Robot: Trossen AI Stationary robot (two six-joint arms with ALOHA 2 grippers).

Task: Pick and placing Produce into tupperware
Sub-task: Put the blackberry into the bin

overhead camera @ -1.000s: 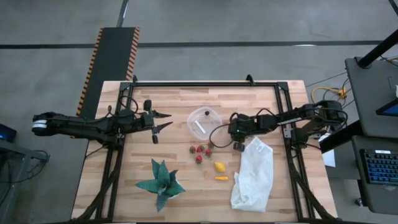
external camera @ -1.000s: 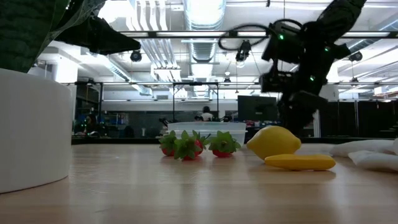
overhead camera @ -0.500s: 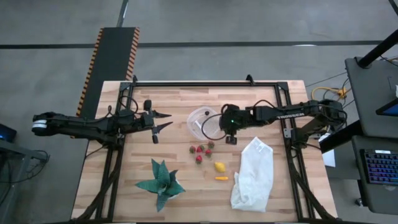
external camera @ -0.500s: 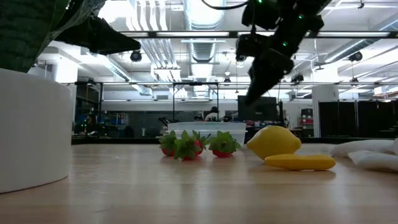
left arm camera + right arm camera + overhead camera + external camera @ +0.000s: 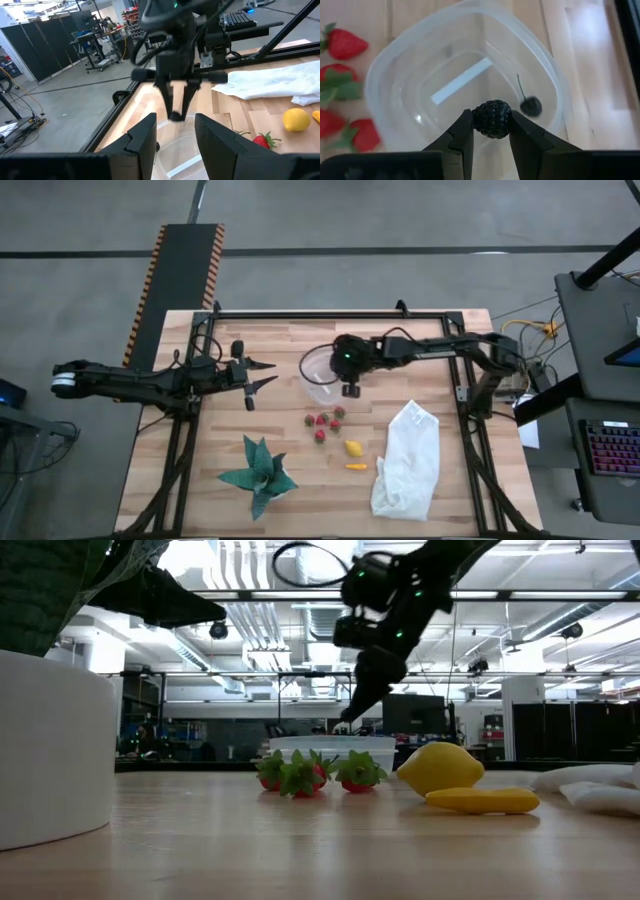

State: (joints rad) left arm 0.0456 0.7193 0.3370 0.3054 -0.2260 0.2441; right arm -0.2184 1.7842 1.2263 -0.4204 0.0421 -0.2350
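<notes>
My right gripper [image 5: 491,131] hangs over the clear tupperware tub [image 5: 415,65], shut on a dark bumpy ball [image 5: 491,119]. The tub, with its white mark [image 5: 461,81], holds a second dark ball with a stem [image 5: 531,105]. Several red strawberries [image 5: 322,421], the yellow lemon [image 5: 353,448] and the small orange piece [image 5: 357,466] lie on the table nearer than the tub [image 5: 318,376]. In the low view the right gripper [image 5: 350,720] stands just above the tub [image 5: 330,745]. My left gripper [image 5: 268,375] waits open, left of the tub. My right gripper pinches the dark bumpy ball by its two sides [image 5: 476,120], between the two fingers near their free ends. The fingers [image 5: 462,135] come from above, pointing down. The ball is lifted clear and hangs over the tub's inside, away from the rim nearest the strawberries.
A big white cloth bag [image 5: 408,460] lies toward the table's right near corner. A green spiky plant shape [image 5: 258,475] sits at the near left. A black frame [image 5: 330,314] runs around the wooden table top.
My right gripper has carried the dark ball from beside the white bag toward the table's left and a little toward the far edge, and now hangs over the tub. It has stayed shut on the ball.
</notes>
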